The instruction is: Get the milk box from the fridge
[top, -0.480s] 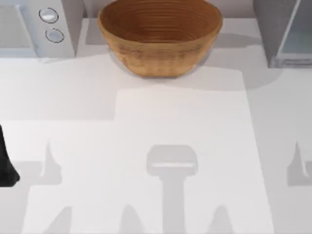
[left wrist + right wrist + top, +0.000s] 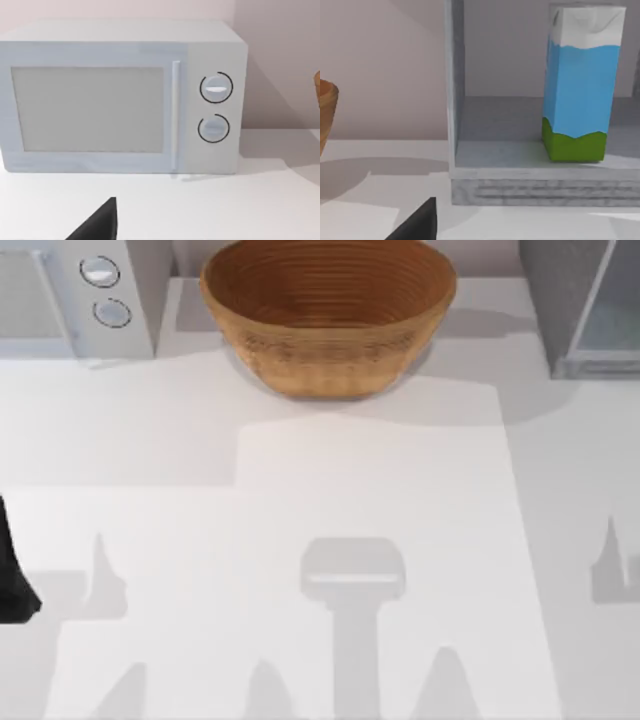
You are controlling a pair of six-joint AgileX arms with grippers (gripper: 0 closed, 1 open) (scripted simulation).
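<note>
From above, the wicker bowl (image 2: 328,315) sits at the table's far edge, between the white appliance (image 2: 75,295) and the fridge (image 2: 580,305). The left wrist camera faces that appliance (image 2: 120,97). The right wrist camera shows the milk box (image 2: 580,82) upright inside the open fridge (image 2: 520,155), long axis vertical, ready for reaching. Claw widths: cannot tell.

Since half a second ago, our right arm's shadow at the table's (image 2: 300,470) right edge has slid slightly toward the far side, and the shadow peak along the near edge has shifted left a little.
</note>
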